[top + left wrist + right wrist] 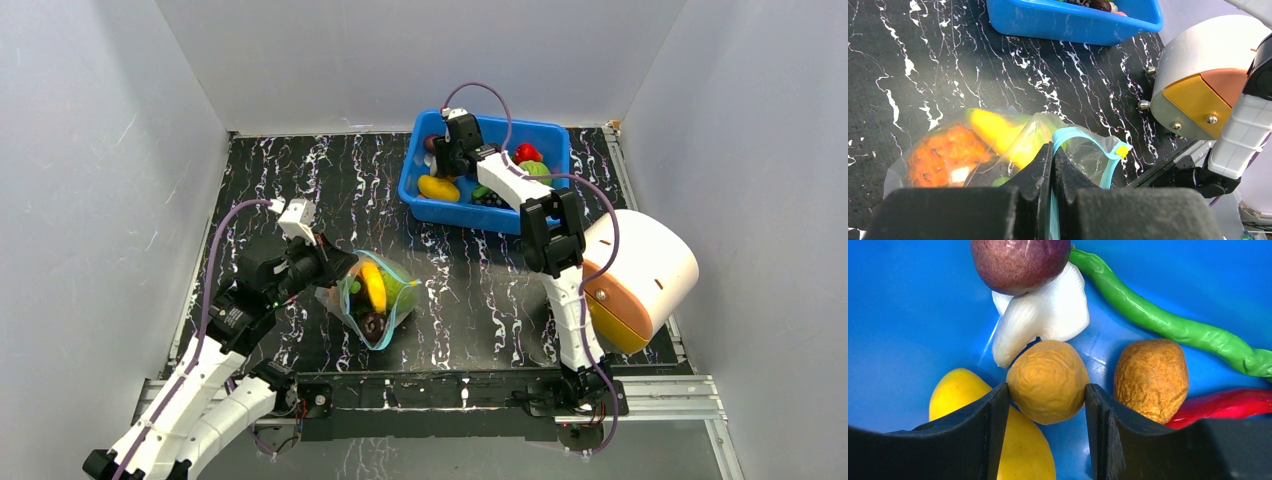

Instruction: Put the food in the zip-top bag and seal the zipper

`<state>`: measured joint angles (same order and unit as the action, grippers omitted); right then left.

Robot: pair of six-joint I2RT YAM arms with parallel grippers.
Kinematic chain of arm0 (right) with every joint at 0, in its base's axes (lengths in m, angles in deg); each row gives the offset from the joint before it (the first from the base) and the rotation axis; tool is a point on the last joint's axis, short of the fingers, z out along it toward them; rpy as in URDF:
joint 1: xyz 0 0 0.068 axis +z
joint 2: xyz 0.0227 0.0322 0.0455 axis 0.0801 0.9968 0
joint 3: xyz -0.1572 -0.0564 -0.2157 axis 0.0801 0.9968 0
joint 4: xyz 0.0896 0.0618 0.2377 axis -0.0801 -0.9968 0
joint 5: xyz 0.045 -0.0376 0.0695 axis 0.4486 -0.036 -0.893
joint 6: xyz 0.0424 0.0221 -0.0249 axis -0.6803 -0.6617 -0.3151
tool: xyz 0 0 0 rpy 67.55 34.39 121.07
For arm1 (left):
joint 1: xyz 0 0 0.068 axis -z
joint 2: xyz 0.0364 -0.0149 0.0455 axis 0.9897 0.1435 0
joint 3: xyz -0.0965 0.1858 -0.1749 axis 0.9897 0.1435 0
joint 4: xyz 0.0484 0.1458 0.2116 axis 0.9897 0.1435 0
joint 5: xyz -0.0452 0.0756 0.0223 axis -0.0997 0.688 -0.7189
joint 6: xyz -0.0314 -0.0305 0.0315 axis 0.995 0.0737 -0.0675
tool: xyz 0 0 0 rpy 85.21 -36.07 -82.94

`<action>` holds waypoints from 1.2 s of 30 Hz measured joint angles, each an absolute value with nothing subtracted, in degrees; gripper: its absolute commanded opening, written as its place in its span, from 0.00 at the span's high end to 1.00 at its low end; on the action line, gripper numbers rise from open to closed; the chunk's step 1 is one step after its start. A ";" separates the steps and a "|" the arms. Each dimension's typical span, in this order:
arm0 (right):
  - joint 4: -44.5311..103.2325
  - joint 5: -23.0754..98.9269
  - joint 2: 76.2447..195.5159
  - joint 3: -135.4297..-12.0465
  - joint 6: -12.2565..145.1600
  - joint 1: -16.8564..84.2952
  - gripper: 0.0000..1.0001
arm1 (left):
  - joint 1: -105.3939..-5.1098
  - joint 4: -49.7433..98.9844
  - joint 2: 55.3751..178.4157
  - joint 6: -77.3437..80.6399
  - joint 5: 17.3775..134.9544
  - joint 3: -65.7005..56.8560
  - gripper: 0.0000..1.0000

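Wrist views alone telling: right gripper (1046, 392) tight around wrinkled tan toy (1048, 380), left gripper (1050, 150) closed on zipper (1083, 134)

The bag (400, 305) left of bin (452, 213) with food (440, 187)

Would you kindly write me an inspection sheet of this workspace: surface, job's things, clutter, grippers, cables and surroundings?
Surface: black marbled table, white streaks.
Job's things: zip-top bag lying by the left arm, mouth open, holding a banana and an orange piece; zipper unsealed; more food in the blue bin.
Clutter: white and orange domed device at the table's right edge.
Grippers: left gripper shut on the bag's rim; right gripper shut on a tan wrinkled ball in the bin.
Cables: purple cable along each arm.
Surroundings: plain grey walls on three sides.
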<state>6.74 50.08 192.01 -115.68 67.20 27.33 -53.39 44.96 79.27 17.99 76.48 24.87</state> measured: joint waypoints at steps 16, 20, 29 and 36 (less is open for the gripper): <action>5.78 49.27 175.88 -105.54 67.22 27.29 0.66 | -53.39 45.10 82.04 18.21 76.55 22.78 1.00; 5.96 47.15 169.23 -99.84 66.59 27.29 0.67 | -53.39 45.01 83.18 18.14 76.96 21.66 1.00; 6.22 41.91 151.31 -84.36 62.68 27.31 0.67 | -53.39 44.11 86.33 18.41 77.36 20.26 1.00; 7.16 37.77 137.71 -75.73 59.81 28.56 0.67 | -53.39 43.35 87.55 18.65 77.86 20.11 1.00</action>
<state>7.16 37.77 137.71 -75.73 59.81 28.56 -53.39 43.35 87.55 18.65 77.86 20.11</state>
